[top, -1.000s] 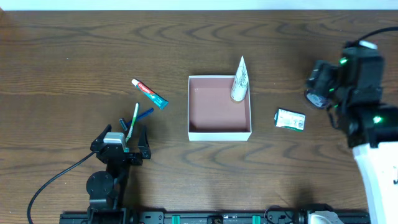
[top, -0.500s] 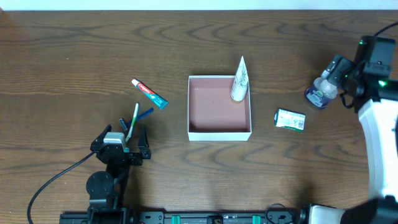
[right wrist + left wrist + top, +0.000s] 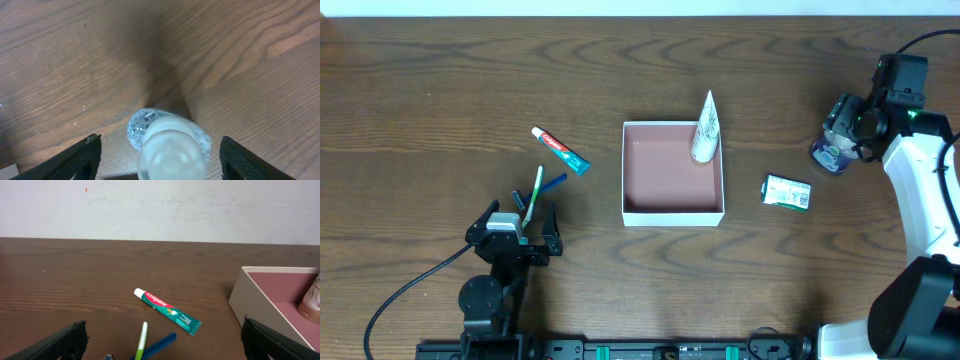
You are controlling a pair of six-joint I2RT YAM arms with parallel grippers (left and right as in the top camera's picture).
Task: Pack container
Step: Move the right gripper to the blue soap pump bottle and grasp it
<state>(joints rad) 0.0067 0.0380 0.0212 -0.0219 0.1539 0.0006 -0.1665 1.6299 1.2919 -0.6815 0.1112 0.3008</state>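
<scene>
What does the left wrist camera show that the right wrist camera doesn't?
Only the left wrist view shows the toothpaste tube, a green-and-white toothbrush and a blue razor lying on the table, plus a corner of the container with a pale item inside. Only the right wrist view shows the small clear bottle, seen cap-first between the fingers of the right claw, which stand apart from it. Both show the brown wooden table and an open claw; the left claw holds nothing.

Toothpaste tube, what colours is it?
The toothpaste tube is red and green with a white cap; the left wrist view shows it best.
</scene>
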